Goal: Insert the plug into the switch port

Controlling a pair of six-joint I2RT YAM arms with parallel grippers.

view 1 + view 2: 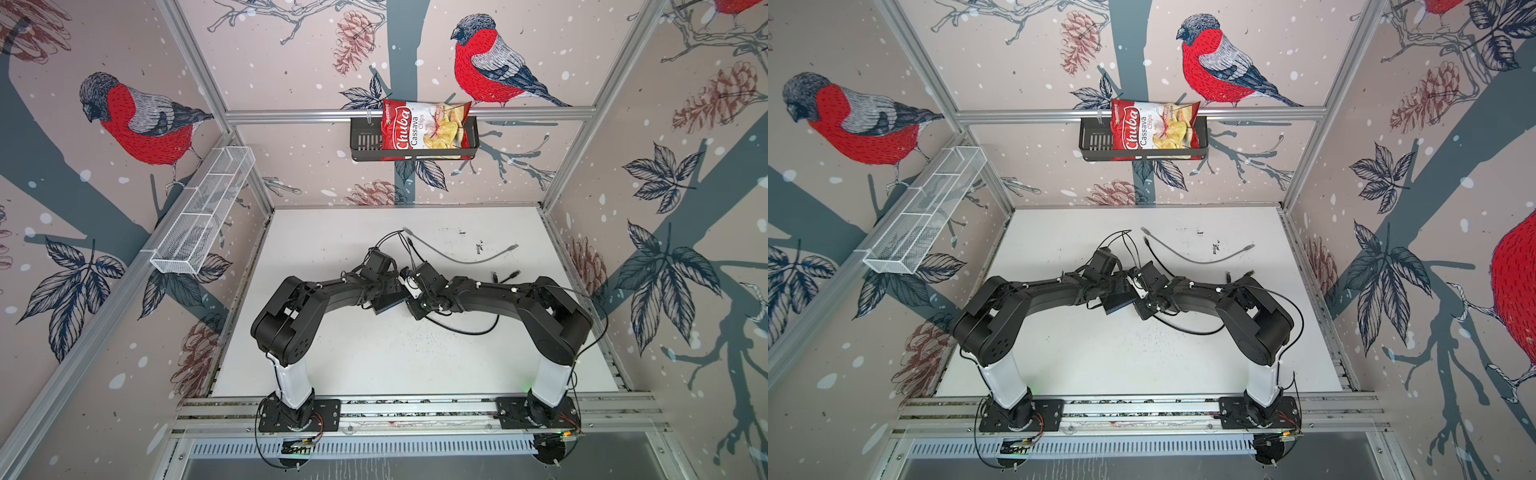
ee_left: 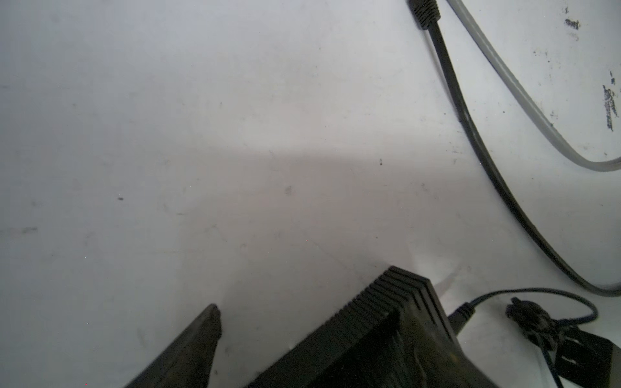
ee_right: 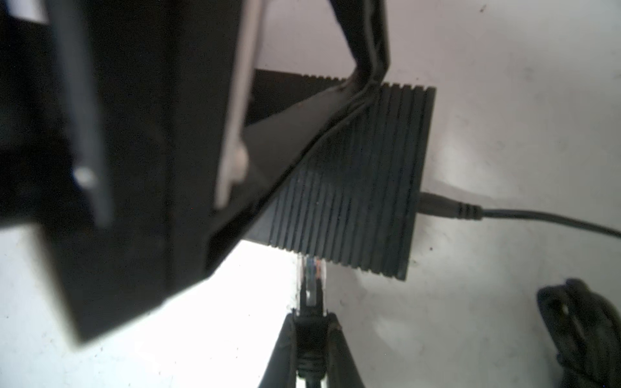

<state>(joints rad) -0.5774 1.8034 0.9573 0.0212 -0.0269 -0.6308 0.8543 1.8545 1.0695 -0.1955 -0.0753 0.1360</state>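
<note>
1. Now the right pincer (image 3: 311,322) is pinching the black boot of an Ethernet plug (image 3: 311,278). The clear tip points straight ahead of the fingertips, so a push along the pincer's own line should drive it in.
2. Directly ahead of that pincer, the ribbed black network switch (image 3: 353,181) lies flat on the table (image 2: 168,134). The plug's tip meets the edge nearest the pincer. The switch port must sit on that edge, but its opening is hidden, so I cannot tell whether the plug is seated or only at the mouth.
3. The left pincer (image 2: 322,309) is spread wide astride the switch, and one finger (image 2: 195,346) stands apart from the casing. I judge it is there to brace the switch against the push, not to clamp it.
4. A power lead (image 3: 470,211) enters another side of the switch, off to one side of the right pincer's line and clear of the plug's path.
</note>
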